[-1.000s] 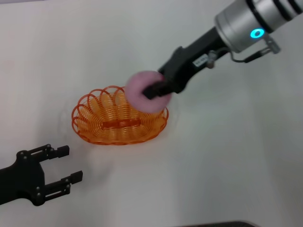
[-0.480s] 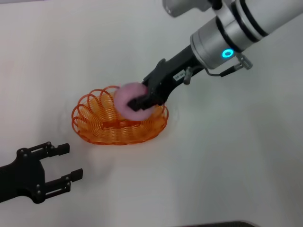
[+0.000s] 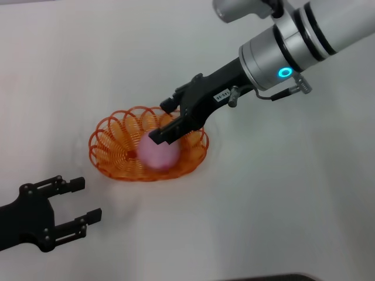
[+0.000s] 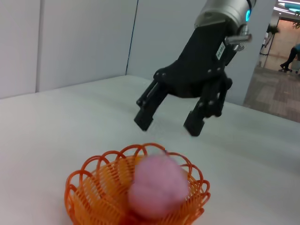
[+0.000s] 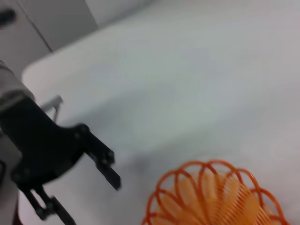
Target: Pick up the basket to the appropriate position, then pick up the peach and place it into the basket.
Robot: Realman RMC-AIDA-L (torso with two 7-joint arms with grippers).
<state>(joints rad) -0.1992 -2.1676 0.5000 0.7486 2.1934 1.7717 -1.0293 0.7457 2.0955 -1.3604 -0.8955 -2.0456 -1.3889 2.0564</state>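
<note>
Peach (image 3: 157, 153) lies in basket (image 3: 111, 146); right gripper (image 3: 164, 120) label unreadable.

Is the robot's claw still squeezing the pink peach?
No, the right gripper hangs open above the peach, which sits loose in the basket.

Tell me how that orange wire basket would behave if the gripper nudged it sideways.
The basket looks light: thin looped wire, mostly gaps, so it would probably slide on the smooth table rather than resist. Its low, wide oval shape makes tipping unlikely. The peach lying inside adds some weight but, being round, may roll against the rim.
</note>
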